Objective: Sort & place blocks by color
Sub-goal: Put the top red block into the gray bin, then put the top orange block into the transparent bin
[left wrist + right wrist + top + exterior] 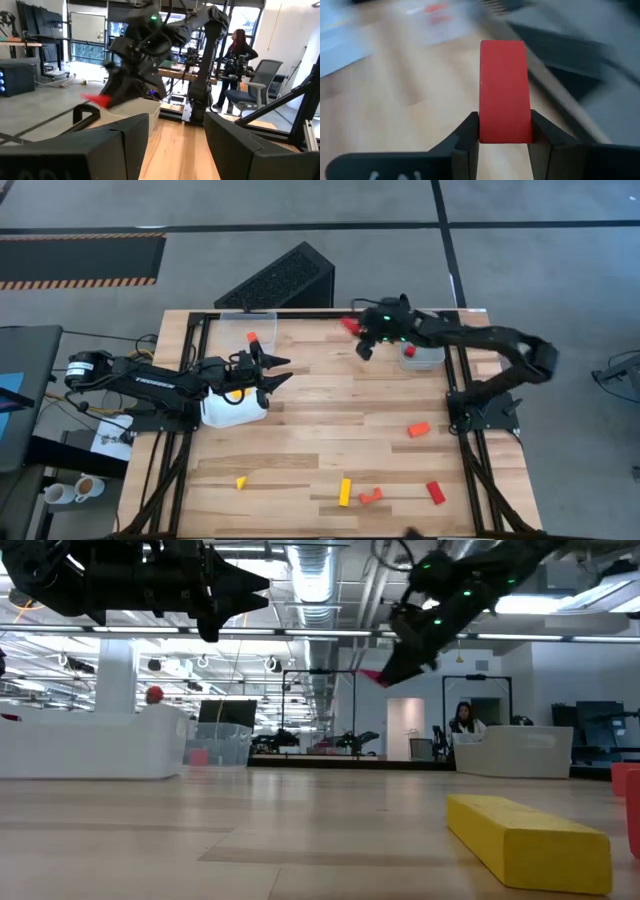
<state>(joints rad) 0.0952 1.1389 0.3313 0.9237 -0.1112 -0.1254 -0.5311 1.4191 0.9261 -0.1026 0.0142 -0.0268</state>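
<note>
My right gripper [357, 332] hangs over the table's far edge, shut on a red bar block [503, 90], left of a small clear bin [424, 360]. My left gripper [278, 370] is open and held above the table beside a white bin [230, 412], touching nothing. Several blocks lie flat on the wood: an orange-red one [418, 429], a small yellow one [241, 481], a yellow bar [345, 492], an orange arch [371, 496] and a red one [436, 492]. An orange block [253, 337] sits in a far clear bin [262, 326]. My right gripper pinches the red bar at one end [504, 134] between its two fingers [468, 131], which lie on its two long side faces. The bar points forward beyond the fingertips, along the fingers. It is lifted clear of the table [372, 677].
A black slatted box [285, 278] stands beyond the far edge. The table's black frame rails [470, 380] run along both sides. The yellow bar [525, 835] lies close to the low camera. A person [464, 720] sits far off in the room.
</note>
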